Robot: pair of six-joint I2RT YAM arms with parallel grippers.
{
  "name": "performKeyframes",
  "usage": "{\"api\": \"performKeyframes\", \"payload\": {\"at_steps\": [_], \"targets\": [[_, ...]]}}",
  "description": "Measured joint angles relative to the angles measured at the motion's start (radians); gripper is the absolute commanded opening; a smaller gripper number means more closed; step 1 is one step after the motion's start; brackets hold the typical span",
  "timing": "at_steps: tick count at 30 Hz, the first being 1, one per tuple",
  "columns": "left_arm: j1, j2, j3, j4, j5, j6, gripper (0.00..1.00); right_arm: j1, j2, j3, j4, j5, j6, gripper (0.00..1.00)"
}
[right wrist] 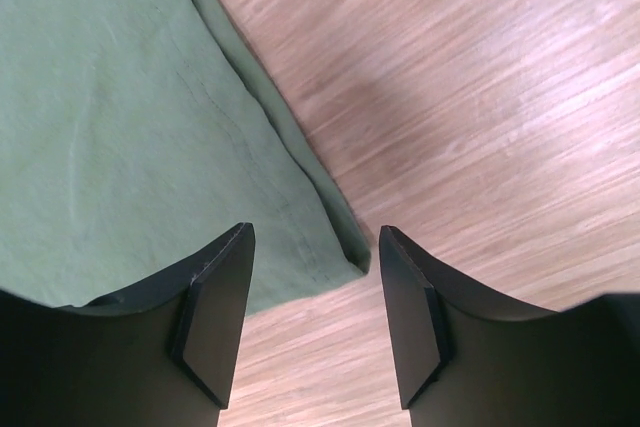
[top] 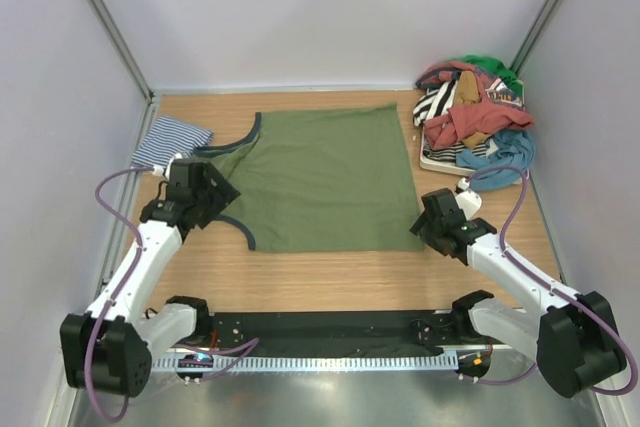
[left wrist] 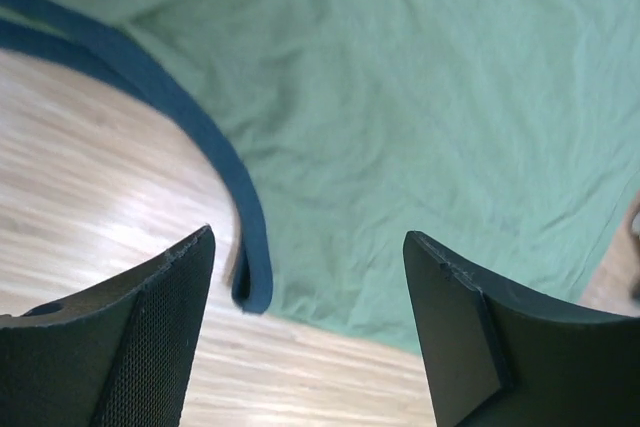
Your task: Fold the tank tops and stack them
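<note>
The green tank top [top: 320, 177] lies spread flat in the middle of the bench [top: 330, 282], and the striped tank top [top: 170, 139] sits neatly folded at the far-left corner, just beside the green one's straps. Both pincers stand open and hold nothing. The left pincer [left wrist: 307, 247] hangs over the near armhole, where the navy trim [left wrist: 250, 237] curls off the cloth. The right pincer [right wrist: 315, 237] hangs over the near hem corner [right wrist: 355, 262]. The likeliest slip on the left is a bite on the narrow trim alone; it would stretch like a cord while the body of the top lags and wrinkles. On the right the corner lies thin against the wood, so the jaws could close beside it or take only the upper layer, and the fold would peel apart. If one side catches and the other does not, the cloth will skew. A fold carried toward the far edge could also drag the straps into the striped top, or brush the heap of clothes [top: 475, 117] at the far right.
</note>
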Motion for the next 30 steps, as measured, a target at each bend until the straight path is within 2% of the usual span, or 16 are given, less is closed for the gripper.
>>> {"api": "performKeyframes", "payload": {"at_steps": [7,12,15,18,19,23,25,26,30], "targets": [[-0.151,-0.128,-0.138,-0.021,-0.008,-0.036,0.72,0.000,0.002,-0.038,-0.002,-0.040,0.046,0.56],[-0.184,-0.132,-0.192,-0.027,-0.013,-0.066,0.71,0.000,0.033,-0.045,0.003,-0.059,0.065,0.56],[-0.201,-0.132,-0.216,-0.028,-0.028,-0.096,0.70,0.000,0.035,-0.045,0.012,-0.060,0.075,0.51],[-0.227,-0.117,-0.226,-0.031,-0.046,-0.131,0.68,0.000,0.037,-0.047,0.013,-0.063,0.082,0.37],[-0.234,-0.103,-0.226,-0.031,-0.050,-0.137,0.66,0.000,0.037,-0.048,0.013,-0.064,0.084,0.28],[-0.257,-0.010,-0.226,-0.026,-0.053,-0.156,0.59,0.000,0.036,-0.049,0.013,-0.064,0.095,0.14],[-0.278,0.032,-0.226,-0.026,-0.055,-0.161,0.52,0.000,0.033,-0.049,0.012,-0.063,0.099,0.06],[-0.291,0.043,-0.226,-0.026,-0.060,-0.164,0.49,0.000,0.031,-0.049,0.012,-0.063,0.100,0.03],[-0.350,0.051,-0.226,-0.014,-0.086,-0.180,0.46,0.000,0.011,-0.049,0.006,-0.059,0.100,0.01]]}}
